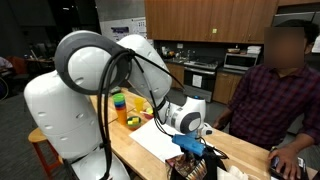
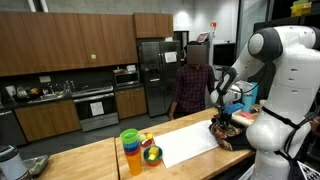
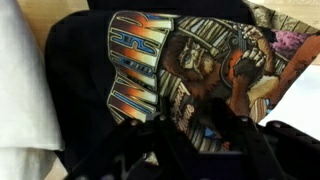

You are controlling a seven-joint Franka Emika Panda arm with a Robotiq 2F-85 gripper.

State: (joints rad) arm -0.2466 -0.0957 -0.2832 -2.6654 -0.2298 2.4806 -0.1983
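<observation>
- The wooden counter (image 2: pixel 90 160) carries everything.
- A white sheet (image 2: pixel 185 148) lies flat on it.
- A black printed shirt (image 3: pixel 170 80) lies crumpled beside the sheet, under the tool.
- The tool (image 2: pixel 222 122) is down at the shirt; I cannot tell if it is grasping the cloth.
- Stacked cups (image 2: pixel 131 152) stand well apart.

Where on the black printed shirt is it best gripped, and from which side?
Probably a raised fold of the black printed shirt, pinched from above. It lies bunched and limp on the wooden counter, so no flat edge offers itself; a ridge of cloth gives the jaws something to close across.
</observation>
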